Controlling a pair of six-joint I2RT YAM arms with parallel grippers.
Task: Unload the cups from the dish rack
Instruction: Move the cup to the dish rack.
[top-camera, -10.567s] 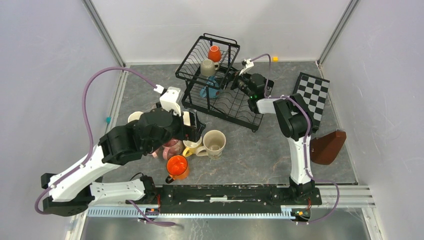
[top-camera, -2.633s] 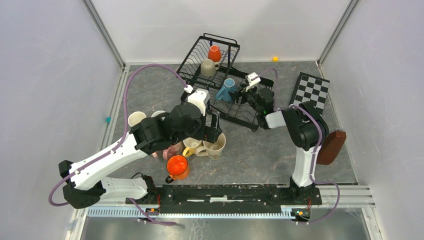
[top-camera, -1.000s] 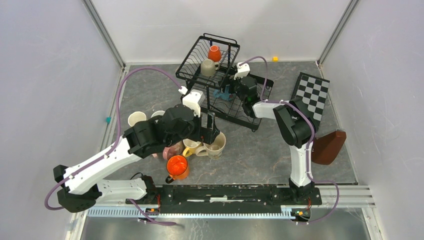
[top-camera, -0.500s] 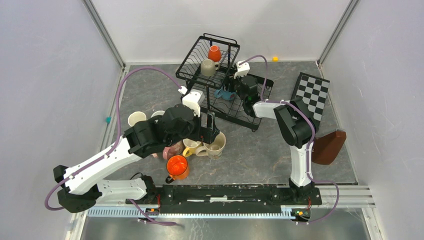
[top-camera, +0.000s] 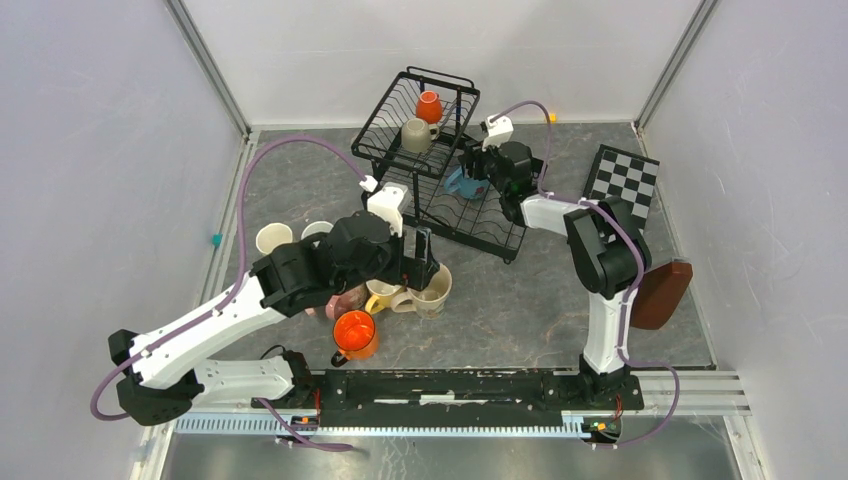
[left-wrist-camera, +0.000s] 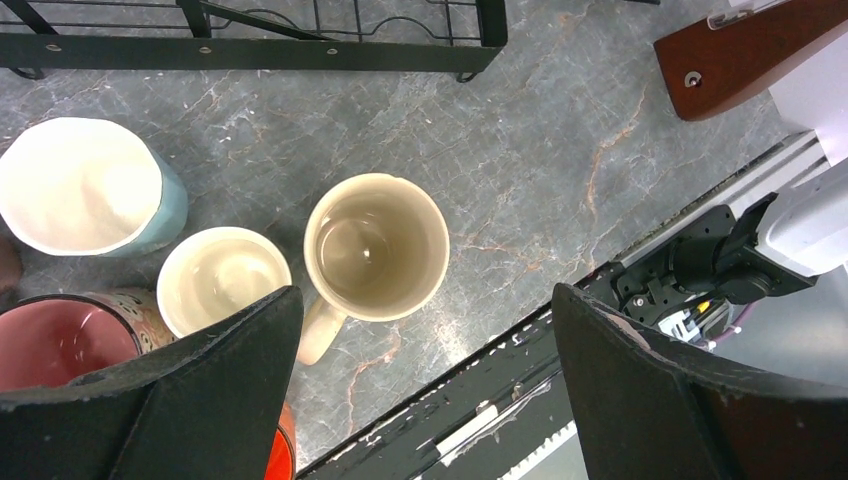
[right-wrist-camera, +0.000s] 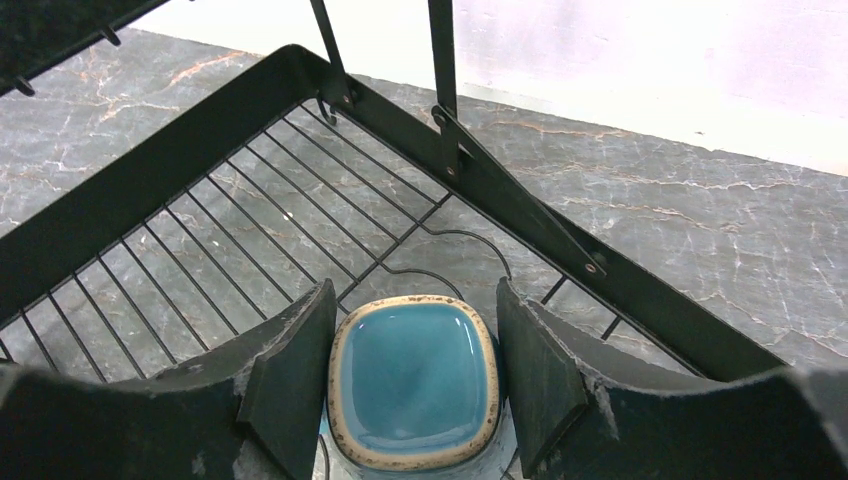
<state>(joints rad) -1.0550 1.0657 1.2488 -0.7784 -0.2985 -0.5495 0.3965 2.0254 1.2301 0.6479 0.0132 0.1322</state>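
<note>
- Grip check: right gripper (right-wrist-camera: 413, 325) clamped on blue cup (right-wrist-camera: 413, 385), one finger on each flank, cup sitting near the middle of dish rack (right-wrist-camera: 150, 190) lower tray.
- Cup base faces wrist cam, mouth away; long axis runs approx. along the fingers.
- Rec.: withdraw along that axis, clear wires and corner strut (right-wrist-camera: 440, 80) before swinging out.
- Left gripper (left-wrist-camera: 425, 295) fingers wide apart, nothing held, above beige cup (left-wrist-camera: 376, 246) on table (left-wrist-camera: 560, 150).
</note>
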